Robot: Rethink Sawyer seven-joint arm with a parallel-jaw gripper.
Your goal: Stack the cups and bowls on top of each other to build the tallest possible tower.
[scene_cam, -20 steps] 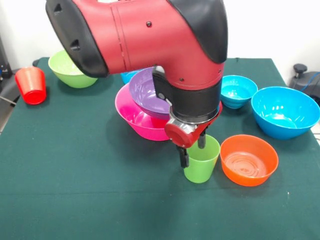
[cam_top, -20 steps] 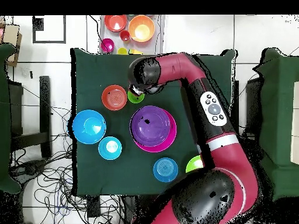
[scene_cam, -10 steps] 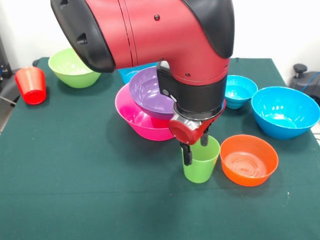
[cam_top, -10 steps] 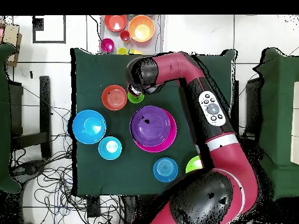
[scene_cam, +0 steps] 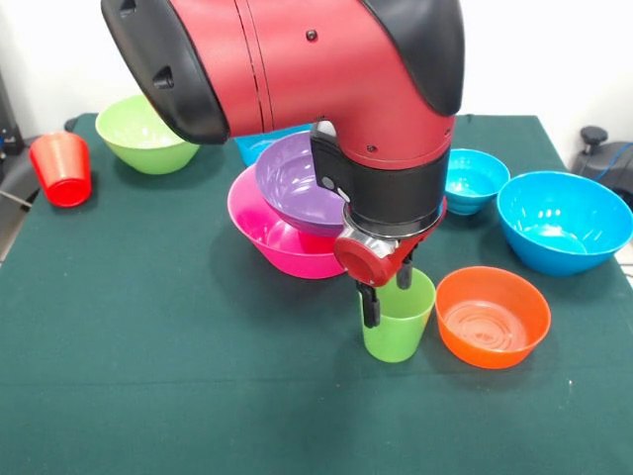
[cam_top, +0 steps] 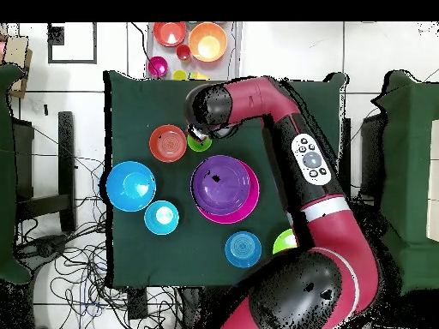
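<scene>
My gripper (scene_cam: 386, 297) is down at the lime green cup (scene_cam: 401, 334), which stands upright on the cloth. It is open and straddles the cup's rim: one finger (scene_cam: 369, 309) is outside the near-left wall, the other is inside. In the overhead view the gripper (cam_top: 202, 134) covers part of the cup (cam_top: 199, 143). The tower is the purple bowl (scene_cam: 289, 186) nested in the hot pink bowl (scene_cam: 269, 242), just behind. The orange bowl (scene_cam: 492, 317) sits right beside the cup. The red-orange cup (scene_cam: 61, 168) is at the far left. The crimson-pink cup is hidden.
The large blue bowl (scene_cam: 564, 223) and a small cyan bowl (scene_cam: 470, 180) are at the right. The lime green bowl (scene_cam: 143, 137) is at the back left. A second cyan bowl (cam_top: 243, 249) lies near the robot's base. Spare bowls (cam_top: 193, 38) lie beyond the table.
The arm shifted slightly to the right a second ago and has held still since. The lime green cup stays on the table with the fingers around its rim.
</scene>
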